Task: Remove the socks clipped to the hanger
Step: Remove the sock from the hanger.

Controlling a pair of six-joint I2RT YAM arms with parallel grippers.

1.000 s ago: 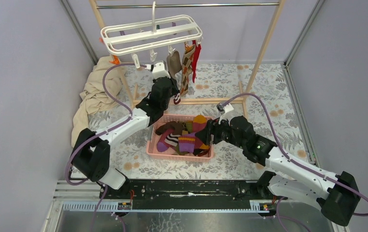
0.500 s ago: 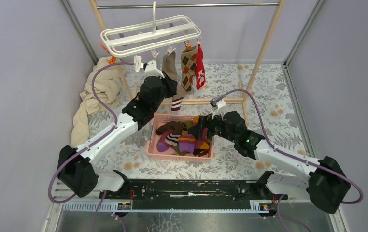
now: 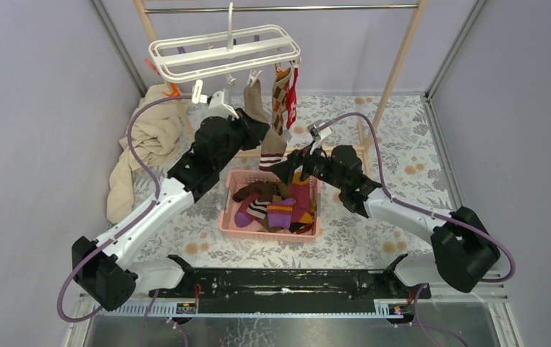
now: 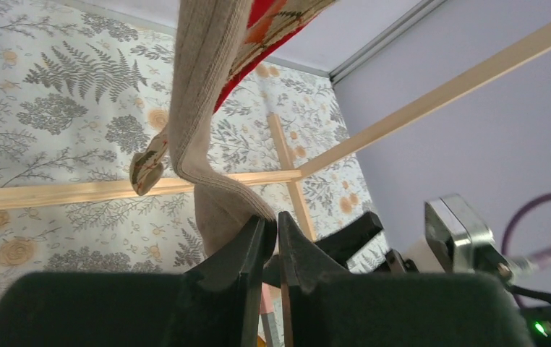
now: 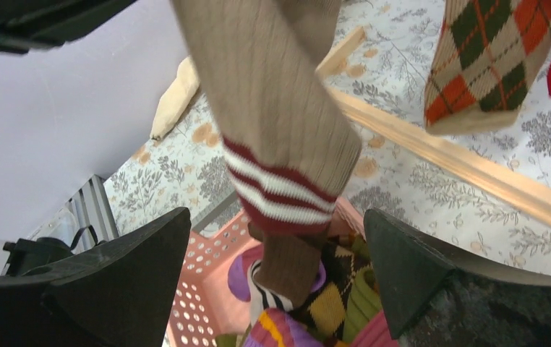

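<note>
Left wrist: left jaws tight on beige sock [image 4: 202,94]; right jaws wide, empty.

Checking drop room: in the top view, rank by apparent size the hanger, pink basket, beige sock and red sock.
Largest, too alike to split: hanger, pink basket (different depths).
Then beige sock.
Smallest: red sock.

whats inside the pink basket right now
A loose pile of socks: purple striped, dark brown, maroon and argyle ones show on top. They overlap, so any socks lying underneath and most of the pink basket floor are covered and cannot be seen.
</note>
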